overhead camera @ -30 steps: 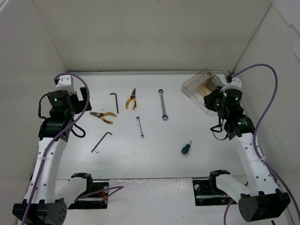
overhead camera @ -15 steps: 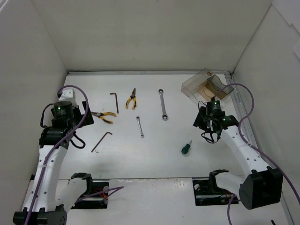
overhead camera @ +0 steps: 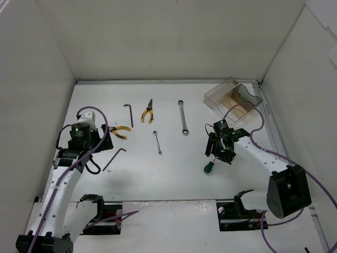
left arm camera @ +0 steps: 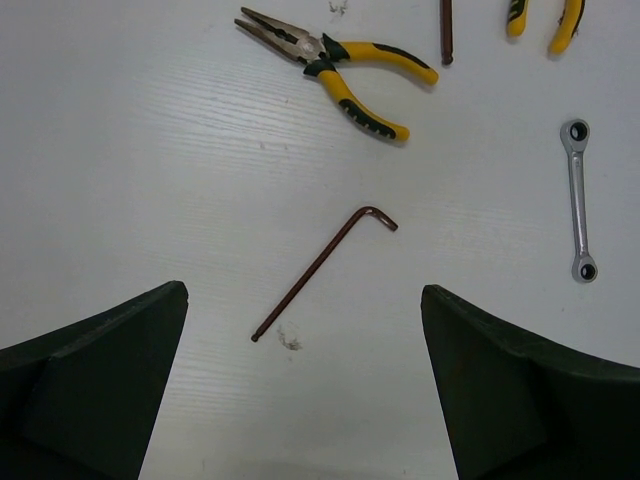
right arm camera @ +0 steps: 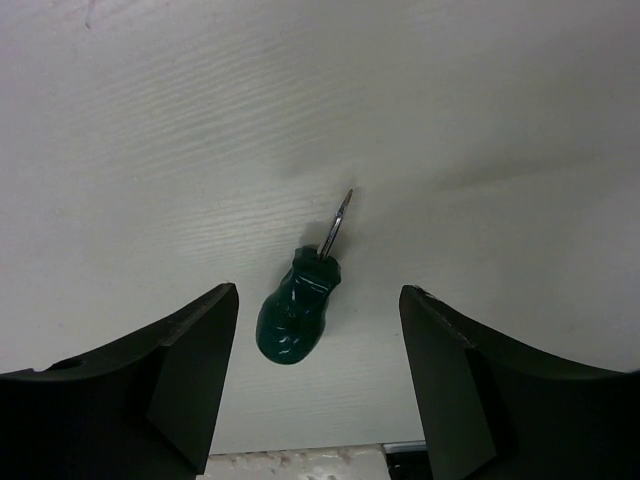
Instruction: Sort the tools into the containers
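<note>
**Seven tools lie loose on the table, one clear box at the far right**

The single container, a clear plastic box [overhead camera: 232, 98] with smoky angled walls, sits in the far right corner of the white table [overhead camera: 174, 182]. Through its walls only a tan bottom shows. Every tool in view lies on the tabletop outside it.

There are two silver wrenches. The long wrench [overhead camera: 183, 118] lies mid-table, and the short wrench [overhead camera: 157, 143] lies just nearer and to its left. There are also two yellow-handled pliers. The far pliers [overhead camera: 147, 111] point away from the arms, and the near pliers [left arm camera: 345, 68] lie on the left side, close to the left arm. Of the two dark L-shaped hex keys, the far hex key [overhead camera: 129, 115] lies beside the far pliers. The near hex key [left arm camera: 322, 268] lies slantwise on the left side. The one green-handled screwdriver [right arm camera: 296, 316] lies on the right side, well apart from the box, its blade pointing toward the far side.

The left gripper [left arm camera: 303, 300] hangs over the near hex key with its jaws spread wide, holding nothing. The right gripper [right arm camera: 318, 298] is low over the screwdriver. Its jaws stand apart, one on each side of the green handle, with a gap showing on both sides, so nothing is gripped.
</note>
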`<action>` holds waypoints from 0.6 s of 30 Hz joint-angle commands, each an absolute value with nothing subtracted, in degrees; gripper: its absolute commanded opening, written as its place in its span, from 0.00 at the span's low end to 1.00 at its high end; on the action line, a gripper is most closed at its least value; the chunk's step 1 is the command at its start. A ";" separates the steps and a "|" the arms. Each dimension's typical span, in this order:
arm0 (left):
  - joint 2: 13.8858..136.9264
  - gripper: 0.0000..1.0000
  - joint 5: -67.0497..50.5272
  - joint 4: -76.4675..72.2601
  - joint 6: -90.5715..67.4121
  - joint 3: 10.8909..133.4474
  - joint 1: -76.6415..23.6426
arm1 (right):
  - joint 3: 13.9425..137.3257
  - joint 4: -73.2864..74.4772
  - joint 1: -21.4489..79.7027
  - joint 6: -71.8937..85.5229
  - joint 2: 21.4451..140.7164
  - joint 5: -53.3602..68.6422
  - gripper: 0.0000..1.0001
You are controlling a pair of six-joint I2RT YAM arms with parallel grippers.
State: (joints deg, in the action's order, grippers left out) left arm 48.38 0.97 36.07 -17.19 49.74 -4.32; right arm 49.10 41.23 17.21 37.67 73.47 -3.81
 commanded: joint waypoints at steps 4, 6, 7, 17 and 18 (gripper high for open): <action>46.49 1.00 -1.15 31.73 -18.99 46.14 -7.29 | 52.29 41.31 19.86 38.58 77.78 -4.22 0.59; 46.67 1.00 -0.36 31.73 -18.63 46.49 -7.91 | 52.29 41.22 20.39 38.67 79.71 -4.22 0.57; 46.93 1.00 -0.26 31.73 -18.55 46.58 -7.91 | 52.21 41.22 20.56 38.85 80.15 -4.31 0.56; 48.34 1.00 -1.23 31.03 -18.63 46.67 -8.44 | 50.45 41.04 21.45 39.46 81.56 -3.25 0.49; 48.34 1.00 -1.23 31.03 -18.55 46.67 -8.44 | 50.36 40.87 21.45 39.64 81.56 -3.16 0.48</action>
State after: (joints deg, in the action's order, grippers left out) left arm 47.90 -0.64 34.06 -18.24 44.97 -8.21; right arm 50.00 41.10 21.04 38.06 81.65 -3.33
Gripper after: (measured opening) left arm 0.996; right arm 0.490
